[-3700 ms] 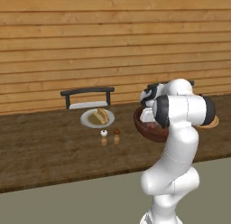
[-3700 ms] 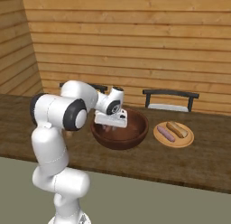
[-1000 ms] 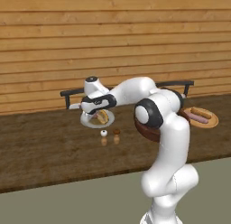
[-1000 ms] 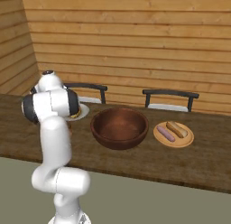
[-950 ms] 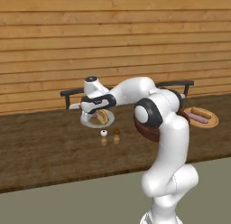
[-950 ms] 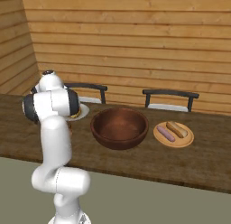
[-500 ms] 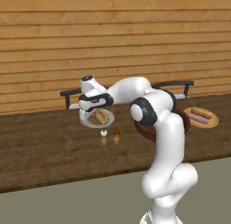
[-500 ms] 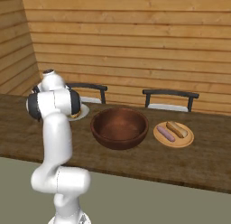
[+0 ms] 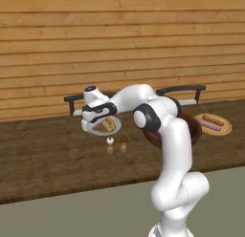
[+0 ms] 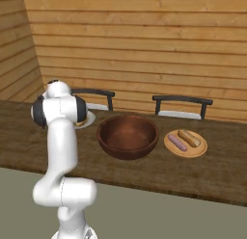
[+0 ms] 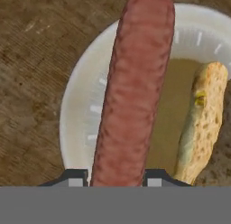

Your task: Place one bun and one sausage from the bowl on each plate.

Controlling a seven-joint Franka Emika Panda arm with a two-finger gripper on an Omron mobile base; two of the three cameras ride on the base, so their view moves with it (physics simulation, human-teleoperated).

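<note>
The sausage (image 11: 133,90) lay lengthwise between the two dark finger tips in the hand view, and the gripper (image 11: 113,175) appeared closed on its near end, holding it over the pale grey-white plate (image 11: 83,105). A bun (image 11: 202,123) already rested on that plate's brownish centre, just beside the sausage and on its right in the hand view. From the left base view the arm reached far to its left, with the gripper (image 9: 98,117) low over the same plate (image 9: 88,129) at the back of the wooden table (image 9: 48,150) — whether the sausage touched the plate yet could not be told. Two small shakers (image 9: 116,140) stood in front of the plate. In the right base view the dark bowl (image 10: 128,135) sat mid-table looking empty, and the tan plate (image 10: 185,144) to its right carried its own sausage and bun, so this looked like the last placement. The risk from here was the release: the sausage was round, and if let go from any height or at a tilt it could roll — off the shallow rim onto the table, or against the bun and nudge it out of place.
</note>
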